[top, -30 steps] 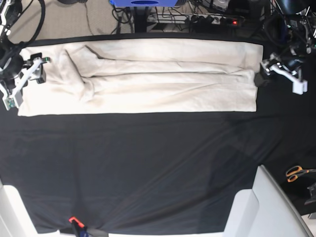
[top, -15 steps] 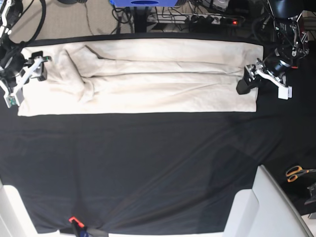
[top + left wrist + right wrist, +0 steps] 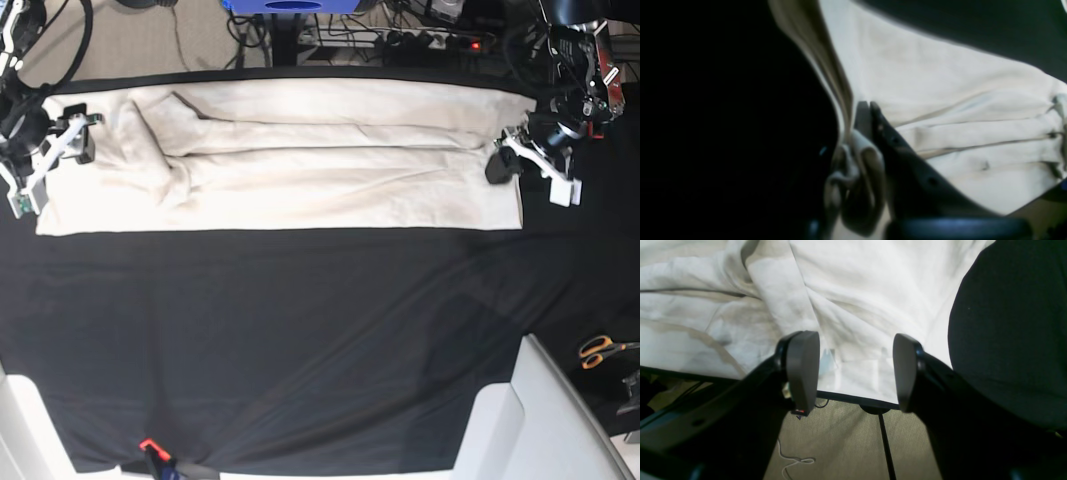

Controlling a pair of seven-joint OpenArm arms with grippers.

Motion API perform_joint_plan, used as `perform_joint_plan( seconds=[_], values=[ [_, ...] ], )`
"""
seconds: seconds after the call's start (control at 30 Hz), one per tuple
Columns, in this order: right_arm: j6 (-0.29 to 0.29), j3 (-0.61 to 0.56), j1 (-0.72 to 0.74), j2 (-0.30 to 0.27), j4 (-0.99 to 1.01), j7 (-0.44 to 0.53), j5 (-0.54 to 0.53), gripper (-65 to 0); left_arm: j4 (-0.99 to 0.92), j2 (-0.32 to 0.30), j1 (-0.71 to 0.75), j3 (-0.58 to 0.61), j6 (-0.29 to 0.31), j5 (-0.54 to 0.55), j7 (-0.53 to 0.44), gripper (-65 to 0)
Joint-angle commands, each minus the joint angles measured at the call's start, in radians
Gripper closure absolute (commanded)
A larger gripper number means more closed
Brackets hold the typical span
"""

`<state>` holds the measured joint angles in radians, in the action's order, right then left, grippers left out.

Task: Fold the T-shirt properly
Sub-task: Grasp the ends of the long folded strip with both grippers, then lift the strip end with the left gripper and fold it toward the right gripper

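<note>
Cloth [image 3: 300,340], black and lying in shallow diagonal creases, covers the surface from the near edge up to the shirt; this wide near stretch carries nothing. A small orange tab [image 3: 149,445] sits at the near edge, left of centre, and orange-handled scissors [image 3: 598,350] lie past the right edge. No writing or label can be read in any view.

The T-shirt [image 3: 290,160] lies along the far edge as a long cream band, folded lengthwise, its near border straight and its far border almost at the surface's rim. Long ridges run along its middle, and a bunched fold rises near its left end. Only narrow black margins remain at both ends.

At the right end, the left tool [image 3: 853,133] is clamped shut on the T-shirt's edge; the left wrist view shows cream fabric bunched and pinched between the dark fingers [image 3: 900,156], with a taut flap rising from the grip.

At the left end, the right tool [image 3: 853,370] stands with its two rounded pads [image 3: 801,368] wide apart, holding nothing, just over the shirt's edge, beyond which the floor [image 3: 846,440] shows.
</note>
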<state>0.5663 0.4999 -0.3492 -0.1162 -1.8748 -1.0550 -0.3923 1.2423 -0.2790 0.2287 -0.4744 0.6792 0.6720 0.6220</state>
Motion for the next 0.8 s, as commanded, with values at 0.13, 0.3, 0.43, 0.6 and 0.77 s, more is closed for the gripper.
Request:
perform_joint_plan(
  seconds=[0.13,0.3,0.43,0.6,0.77],
  values=[
    [0.004,0.004,0.008,-0.012,0.051,0.014,-0.007,-33.3,0.256,0.024,0.05,0.128,-0.143,-0.033,-0.014,0.0],
    [0.004,0.004,0.003,-0.012,0.059,0.068,-0.01,-33.3,0.383,0.07,0.074,0.368,-0.241,-0.14,-0.014,0.0],
    [0.004,0.004,0.003,-0.012,0.06,0.071,-0.009,-33.3,0.393,0.074,0.062,0.509,-0.243,-0.146,-0.014,0.0],
    [0.004,0.004,0.005,-0.012,0.06,0.072,-0.009,-33.3,0.391,0.094,0.022,0.638,-0.244,-0.146,-0.012,0.0],
    [0.004,0.004,0.006,-0.012,0.06,0.072,-0.009,-33.3,0.38,0.131,-0.03,0.733,-0.244,-0.146,-0.012,0.0]
  ],
)
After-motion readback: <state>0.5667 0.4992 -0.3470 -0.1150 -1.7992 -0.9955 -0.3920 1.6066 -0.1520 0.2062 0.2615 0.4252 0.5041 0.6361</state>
